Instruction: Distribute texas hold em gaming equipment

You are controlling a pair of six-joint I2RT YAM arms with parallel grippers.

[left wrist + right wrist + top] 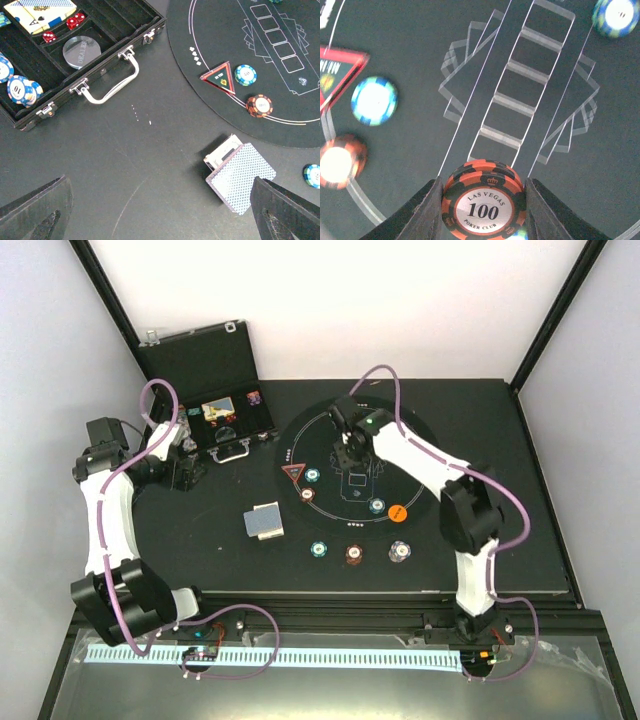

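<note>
While the left claw [160,215] hangs spread as wide as it goes with nothing between its fingers, above the bare desk [125,165] in front of the open black case [205,360], the right claw [483,210] is partly closed on a small stack of orange-and-black chips [483,200]. That stack is pinched edge to edge between the two fingers, its face reading "Las Vegas 100 Poker Club", and it is held above the row of white card outlines at the middle of the round mat [410,40].

On the mat's left side lies the red triangle marker [294,475], with a teal chip [313,476] just beside it and a brown chip [307,495] near both, on the white ring. An orange disc [398,513] lies at the mat's near edge, by the right arm.

Off the mat, a deck of cards [240,177] with blue-grey patterned backs rests on the desk, its top cards slid askew. A line of three chips [354,554], teal, brown and grey, lies on the desk just below the mat.
</note>
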